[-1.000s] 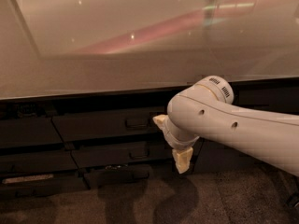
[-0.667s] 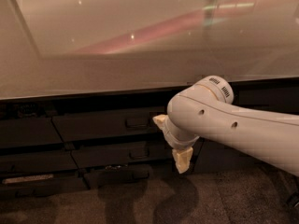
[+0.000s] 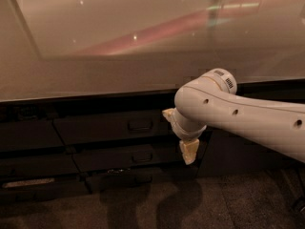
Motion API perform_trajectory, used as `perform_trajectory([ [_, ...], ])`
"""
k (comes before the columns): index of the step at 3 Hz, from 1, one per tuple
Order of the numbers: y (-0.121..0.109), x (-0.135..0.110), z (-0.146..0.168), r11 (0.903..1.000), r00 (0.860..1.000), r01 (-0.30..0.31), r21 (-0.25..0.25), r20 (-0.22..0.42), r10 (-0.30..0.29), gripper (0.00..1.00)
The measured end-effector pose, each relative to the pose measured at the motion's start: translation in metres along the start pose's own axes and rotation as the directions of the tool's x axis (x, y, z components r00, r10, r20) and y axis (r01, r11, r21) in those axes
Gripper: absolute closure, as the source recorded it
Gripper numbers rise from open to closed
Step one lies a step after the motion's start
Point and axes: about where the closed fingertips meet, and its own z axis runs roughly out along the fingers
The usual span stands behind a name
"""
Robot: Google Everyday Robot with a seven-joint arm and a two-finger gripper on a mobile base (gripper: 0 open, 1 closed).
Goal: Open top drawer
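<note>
Here, in the single camera view, my white arm stretches in from the right edge of the frame and bends downward at a rounded joint near the centre. My gripper hangs off that joint, just right of centre, in front of a bank of dark drawers. Two pale cream fingertips show, one pointing down and one poking out to the left. They stand well apart, so the gripper is spread wide, and I see nothing held in it.

The top drawer is the wide dark front at mid-frame, left of centre, directly under the counter edge. Its small loop handle sits just left of my gripper; I cannot tell whether the two touch. The front lies level with the fronts beside it, so the drawer looks shut.

Beneath it is a shorter drawer front with its own handle. At the left edge are narrower dark fronts. To the right, under my arm, is a plain dark panel.

The upper half of the frame is a pale, glossy countertop, crossed by a reddish streak of reflected light. Dark floor fills the bottom, with the shadow of my gripper on it.
</note>
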Motion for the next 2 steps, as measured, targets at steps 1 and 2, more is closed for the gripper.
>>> perform_trajectory([
  [1,0.000,0.004,0.005,0.9998,1.000,-0.011,-0.016,0.009,0.011,0.00],
  [2,-0.003,0.024,0.024,0.9958,0.998,-0.055,-0.073,0.036,0.058,0.00],
])
